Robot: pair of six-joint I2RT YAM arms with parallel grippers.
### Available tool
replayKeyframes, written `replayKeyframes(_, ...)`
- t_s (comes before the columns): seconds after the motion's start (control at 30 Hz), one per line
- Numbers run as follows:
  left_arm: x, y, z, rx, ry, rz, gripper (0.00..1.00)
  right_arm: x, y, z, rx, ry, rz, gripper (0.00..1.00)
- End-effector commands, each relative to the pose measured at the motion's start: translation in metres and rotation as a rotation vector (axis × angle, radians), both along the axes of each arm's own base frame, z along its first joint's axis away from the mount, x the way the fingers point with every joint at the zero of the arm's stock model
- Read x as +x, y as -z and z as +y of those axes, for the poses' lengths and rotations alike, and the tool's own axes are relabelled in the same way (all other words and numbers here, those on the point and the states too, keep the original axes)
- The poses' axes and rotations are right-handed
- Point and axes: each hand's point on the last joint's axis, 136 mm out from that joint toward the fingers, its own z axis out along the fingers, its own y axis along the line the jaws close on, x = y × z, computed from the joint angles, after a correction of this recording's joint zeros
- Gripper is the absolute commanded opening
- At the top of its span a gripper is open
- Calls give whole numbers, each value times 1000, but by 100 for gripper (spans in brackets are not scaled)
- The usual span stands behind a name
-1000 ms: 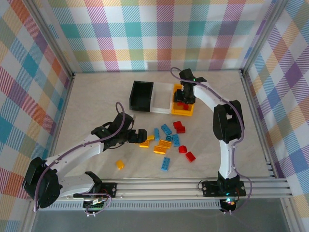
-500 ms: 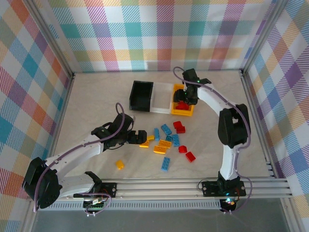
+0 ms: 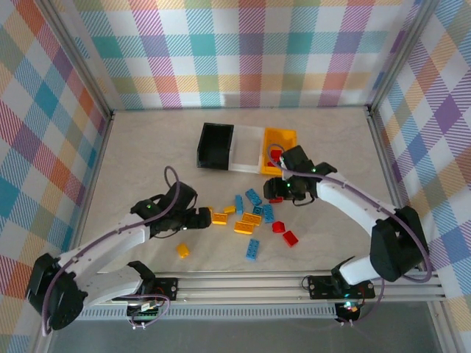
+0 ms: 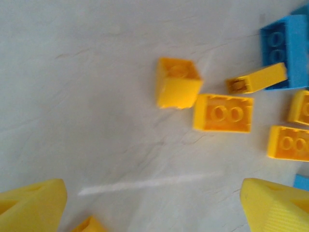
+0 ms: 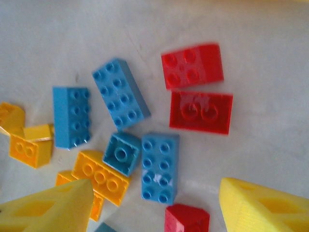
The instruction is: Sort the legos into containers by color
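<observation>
Left claw (image 3: 199, 218) hung spread and empty. Nearest yellow bricks (image 4: 222, 112) lay just right of it, one with its long axis running finger to finger. Right claw (image 3: 282, 193), also spread, hovered above red bricks (image 5: 200, 111), nearer the bins (image 3: 246, 143).

right fingers (image 5: 270, 205) now off the yellow-orange bin (image 3: 284, 138), swung down over the loose legos (image 3: 254, 218) mid-surface, left fingers (image 4: 273, 203) drawn back slightly toward the near-left corner
</observation>
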Motion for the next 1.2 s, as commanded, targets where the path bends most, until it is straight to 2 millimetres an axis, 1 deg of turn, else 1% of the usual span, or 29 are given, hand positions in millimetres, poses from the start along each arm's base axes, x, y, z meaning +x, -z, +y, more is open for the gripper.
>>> replayKeyframes(0.0,-37,15,38,77,-166,94,93,-6,-6,9,54,12,-12,70)
replayKeyframes(0.03,-41,17,41,68,-196,96,95,-8,-5,9,51,8,-12,70)
replayKeyframes(0.07,-45,19,42,48,-231,107,100,-9,-5,10,50,3,-14,70)
replayKeyframes(0.2,-55,33,45,-5,-334,144,100,-9,-7,15,59,-13,-25,70)
replayKeyframes(0.27,-60,36,51,-10,-406,156,100,-10,-9,16,62,-20,-29,70)
replayKeyframes(0.33,-67,37,62,26,-490,189,100,-12,-8,16,61,-22,-35,70)
replayKeyframes(0.43,-69,43,56,21,-499,235,100,-13,-5,14,58,-21,-39,70)
replayKeyframes(0.53,-71,53,46,-30,-531,280,100,-15,-4,13,60,-22,-37,70)
replayKeyframes(0.6,-71,58,38,-94,-554,291,100,-16,-4,13,62,-23,-42,70)
replayKeyframes(0.7,-72,59,39,-125,-587,283,100,-17,-5,11,65,-19,-50,70)
replayKeyframes(0.77,-74,59,45,-107,-594,277,100,-19,-5,11,74,-17,-51,70)
replayKeyframes(0.83,-75,61,47,-103,-598,273,95,-20,-4,11,81,-14,-51,70)
replayKeyframes(0.9,-76,65,46,-116,-600,272,86,-22,-2,10,85,-11,-48,70)
replayKeyframes(1.03,-74,71,40,-107,-578,291,80,-25,0,9,90,-4,-49,70)
replayKeyframes(1.17,-76,80,36,-67,-545,340,80,-27,0,6,93,1,-58,70)
